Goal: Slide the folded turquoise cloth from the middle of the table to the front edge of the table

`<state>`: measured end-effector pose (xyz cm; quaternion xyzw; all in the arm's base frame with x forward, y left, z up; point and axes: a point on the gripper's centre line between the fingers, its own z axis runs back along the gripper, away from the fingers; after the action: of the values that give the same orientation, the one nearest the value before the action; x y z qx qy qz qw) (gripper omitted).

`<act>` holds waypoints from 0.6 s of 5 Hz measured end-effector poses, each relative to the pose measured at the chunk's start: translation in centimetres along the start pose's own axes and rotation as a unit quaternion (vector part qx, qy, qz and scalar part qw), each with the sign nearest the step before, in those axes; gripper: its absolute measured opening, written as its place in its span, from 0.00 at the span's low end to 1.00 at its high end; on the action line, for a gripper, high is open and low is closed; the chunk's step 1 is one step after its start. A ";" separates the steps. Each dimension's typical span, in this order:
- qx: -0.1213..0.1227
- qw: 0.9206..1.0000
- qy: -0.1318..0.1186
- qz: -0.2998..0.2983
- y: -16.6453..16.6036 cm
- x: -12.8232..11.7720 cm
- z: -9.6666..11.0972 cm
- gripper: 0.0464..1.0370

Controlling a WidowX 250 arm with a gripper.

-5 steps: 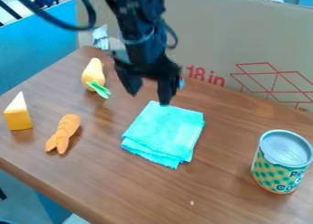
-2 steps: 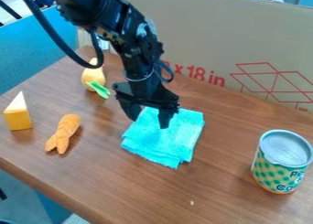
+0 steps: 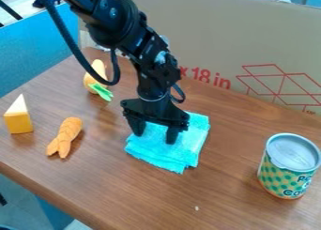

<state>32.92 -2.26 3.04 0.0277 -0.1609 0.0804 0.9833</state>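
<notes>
The black gripper [image 3: 154,137] hangs over the middle of the table, its two fingers spread apart and pointing down at the folded turquoise cloth [image 3: 164,151]. Its fingertips are at or just above the top of the cloth; whether they touch it I cannot tell. Nothing is held between them. The gripper covers the rear left part of the cloth, which lies flat on the wood.
On the brown table [image 3: 238,130], an orange toy shrimp and a yellow-and-white wedge [image 3: 19,115] lie to the left. Behind them is a yellow vegetable with green leaves [image 3: 96,79]. A can [image 3: 289,165] stands at the right, and a cardboard panel [image 3: 251,41] rises behind.
From behind the cloth, the open gripper has come down and forward over it, shifting slightly right lately. The cloth and the other objects stay where they were.
</notes>
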 end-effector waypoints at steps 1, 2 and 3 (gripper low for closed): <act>0.020 1.000 0.013 0.001 -0.4 -1.1 0.0 0.96; 0.045 0.998 0.035 -0.024 -1.1 -2.9 0.6 0.96; 0.053 0.995 0.078 -0.039 -1.8 -6.1 1.7 0.96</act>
<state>26.95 -5.04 2.59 0.0796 -0.0780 0.0524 0.9924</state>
